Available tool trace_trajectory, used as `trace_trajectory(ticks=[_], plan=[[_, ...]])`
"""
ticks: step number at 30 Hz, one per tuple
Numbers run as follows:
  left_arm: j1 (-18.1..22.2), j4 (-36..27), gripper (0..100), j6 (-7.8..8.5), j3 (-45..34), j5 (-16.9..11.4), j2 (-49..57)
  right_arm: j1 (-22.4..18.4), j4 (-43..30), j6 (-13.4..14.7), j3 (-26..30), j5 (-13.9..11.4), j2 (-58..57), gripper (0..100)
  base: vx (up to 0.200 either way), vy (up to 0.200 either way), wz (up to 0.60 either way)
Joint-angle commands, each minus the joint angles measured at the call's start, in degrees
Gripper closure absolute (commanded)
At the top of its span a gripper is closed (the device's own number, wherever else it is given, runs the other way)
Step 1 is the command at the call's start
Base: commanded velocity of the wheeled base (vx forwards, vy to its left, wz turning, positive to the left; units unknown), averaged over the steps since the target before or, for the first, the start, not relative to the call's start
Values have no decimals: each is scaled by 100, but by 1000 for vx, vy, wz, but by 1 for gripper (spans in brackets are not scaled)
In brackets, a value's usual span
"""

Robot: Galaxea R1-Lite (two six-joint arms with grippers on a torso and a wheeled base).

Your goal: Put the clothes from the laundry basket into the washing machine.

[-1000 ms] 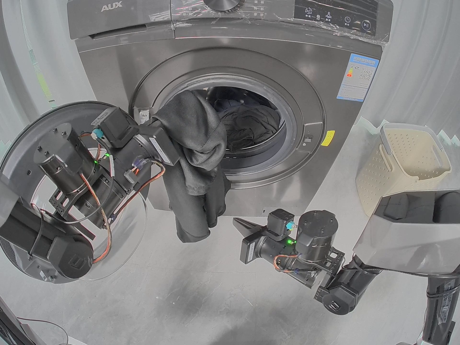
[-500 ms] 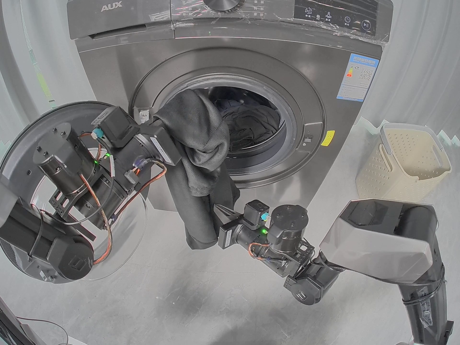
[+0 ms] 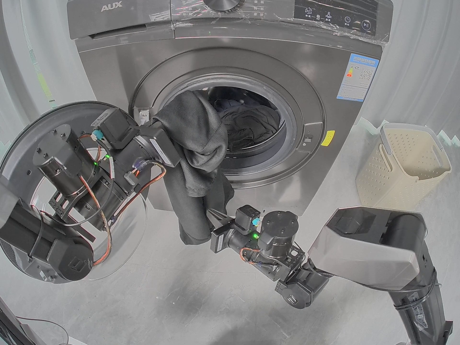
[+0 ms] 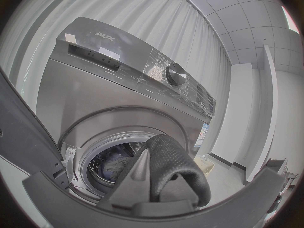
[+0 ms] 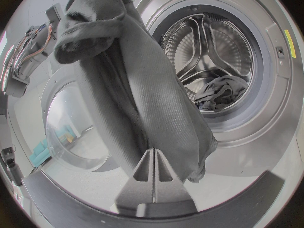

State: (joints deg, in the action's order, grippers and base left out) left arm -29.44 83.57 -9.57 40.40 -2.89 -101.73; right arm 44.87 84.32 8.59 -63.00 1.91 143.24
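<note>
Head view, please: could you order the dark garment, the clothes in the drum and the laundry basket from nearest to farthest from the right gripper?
1. dark garment, hanging right at the right gripper.
2. clothes in the drum, behind it, inside the machine.
3. laundry basket, far off on the robot's right.

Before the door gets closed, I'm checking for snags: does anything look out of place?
The dark garment in the left gripper hangs mostly outside the washing machine, down its front toward the floor. The shut right gripper sits at its lower end.
</note>
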Motion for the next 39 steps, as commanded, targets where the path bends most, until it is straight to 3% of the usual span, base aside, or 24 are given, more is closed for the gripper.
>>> trace_trajectory(ticks=[1, 6, 11, 20, 28, 36, 39], plan=[[17, 2, 100, -1, 21, -1, -13, 250, 67, 11, 385, 2, -147, 100, 0, 0, 0], [8, 2, 100, -1, 12, -1, -13, 382, 5, 11, 262, 11, -130, 100, 0, 0, 0], [17, 2, 100, -1, 12, -10, -13, 276, -12, 19, -265, 55, 134, 100, 0, 0, 0], [0, 11, 100, -1, 12, -10, -5, -154, -83, 11, -292, 72, 143, 100, 0, 0, 0], [-9, 11, 100, -10, 12, -10, -5, -181, -30, 19, -318, 72, 152, 100, 0, 0, 0], [26, 19, 100, -10, -23, -10, -5, -286, 23, 28, 104, 72, -367, 100, 0, 0, 0], [26, 46, 100, -10, -15, -10, -13, -365, -12, 28, 570, 72, -1061, 100, 0, 0, 0]])
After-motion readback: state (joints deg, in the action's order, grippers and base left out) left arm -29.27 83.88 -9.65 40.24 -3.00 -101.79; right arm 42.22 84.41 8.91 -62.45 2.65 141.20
